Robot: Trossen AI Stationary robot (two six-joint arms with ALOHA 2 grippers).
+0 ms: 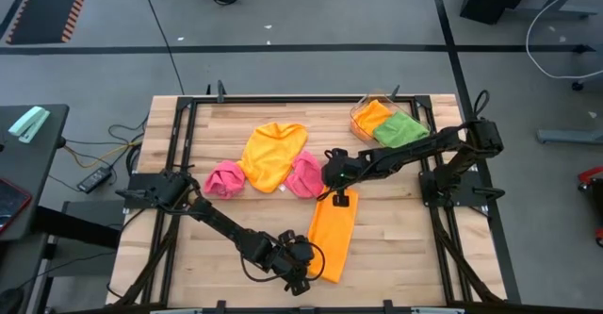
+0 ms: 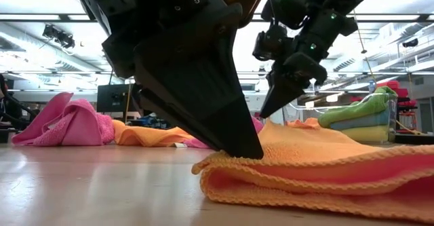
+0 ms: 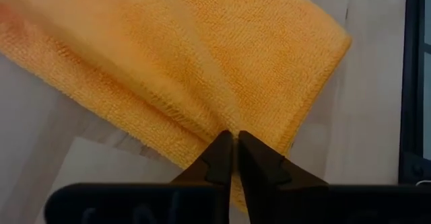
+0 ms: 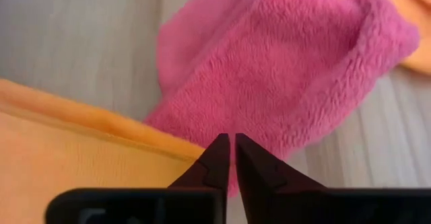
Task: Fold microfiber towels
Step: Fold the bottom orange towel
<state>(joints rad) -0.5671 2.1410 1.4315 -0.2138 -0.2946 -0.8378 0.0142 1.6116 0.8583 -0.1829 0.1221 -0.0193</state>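
Pinching the near edge of the folded orange towel (image 1: 333, 235) on the table's front middle, the left gripper (image 3: 234, 142) shows fingers pressed together on the cloth — arm stretched low. Right gripper (image 4: 232, 143) — nearly closed — tips at the towel's far end beside a pink towel (image 4: 289, 69).

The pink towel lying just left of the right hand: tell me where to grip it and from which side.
Grip the pink towel at its raised crumpled top, coming straight down from above. It sits bunched in a mound, so no flat edge lies free, and the yellow towel crowds its left side. The right hand, closest, hovers over the folded orange towel's far end; the left hand pinches the near end.
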